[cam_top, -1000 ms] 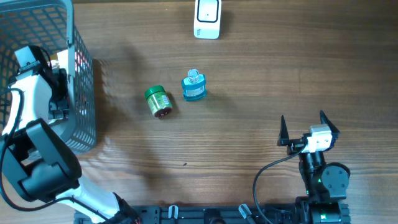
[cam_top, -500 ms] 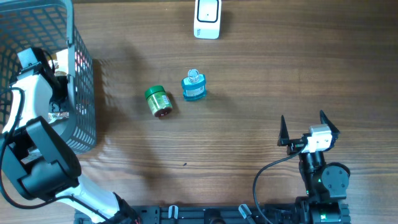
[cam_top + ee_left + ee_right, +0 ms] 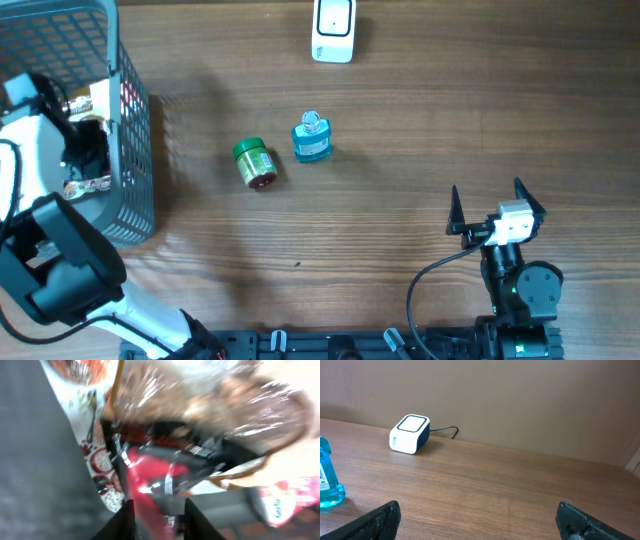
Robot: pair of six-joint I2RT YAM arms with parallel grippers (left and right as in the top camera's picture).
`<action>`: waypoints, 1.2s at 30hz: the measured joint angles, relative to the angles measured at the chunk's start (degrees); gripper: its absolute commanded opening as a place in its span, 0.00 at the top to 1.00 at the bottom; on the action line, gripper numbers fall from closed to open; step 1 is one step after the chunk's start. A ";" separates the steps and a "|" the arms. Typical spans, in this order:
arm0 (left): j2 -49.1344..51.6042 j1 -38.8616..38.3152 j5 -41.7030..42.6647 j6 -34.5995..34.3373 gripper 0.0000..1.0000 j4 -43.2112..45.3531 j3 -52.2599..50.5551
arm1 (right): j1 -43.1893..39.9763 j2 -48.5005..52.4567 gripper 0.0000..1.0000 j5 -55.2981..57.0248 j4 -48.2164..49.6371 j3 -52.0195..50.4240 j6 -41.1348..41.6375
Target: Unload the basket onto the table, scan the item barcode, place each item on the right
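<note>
I see my left gripper (image 3: 159,517) down inside the basket (image 3: 135,180) at 9 o'clock, jaws pinched narrow on a red packet (image 3: 150,475); the view is blurry. My right gripper (image 3: 488,195) at 4 o'clock gapes wide, holding nothing. The scanner (image 3: 333,28) sits at 12.

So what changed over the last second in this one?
The left gripper, down in the basket, closed its jaws around a red packet, and its wrist shifted toward the left edge of the overhead view. The wrist picture is blurred, so how firm the grip is remains unclear. Unchanged: the right gripper open and parked, and the green jar, blue bottle and scanner in place.
</note>
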 measured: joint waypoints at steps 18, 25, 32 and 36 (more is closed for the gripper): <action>2.23 -2.49 -0.96 15.45 0.06 -1.20 3.39 | 0.00 0.00 0.00 0.02 0.00 0.00 0.00; 4.22 -2.60 -2.43 16.46 0.09 -0.76 1.70 | 0.00 0.00 0.00 0.00 0.00 0.00 0.00; 4.24 -2.60 -3.06 16.46 0.12 -0.33 1.70 | 0.00 0.00 0.00 0.00 0.00 0.00 0.00; 4.59 -2.60 -3.10 16.46 0.13 0.44 1.70 | 0.00 0.00 0.00 0.02 0.00 0.00 0.00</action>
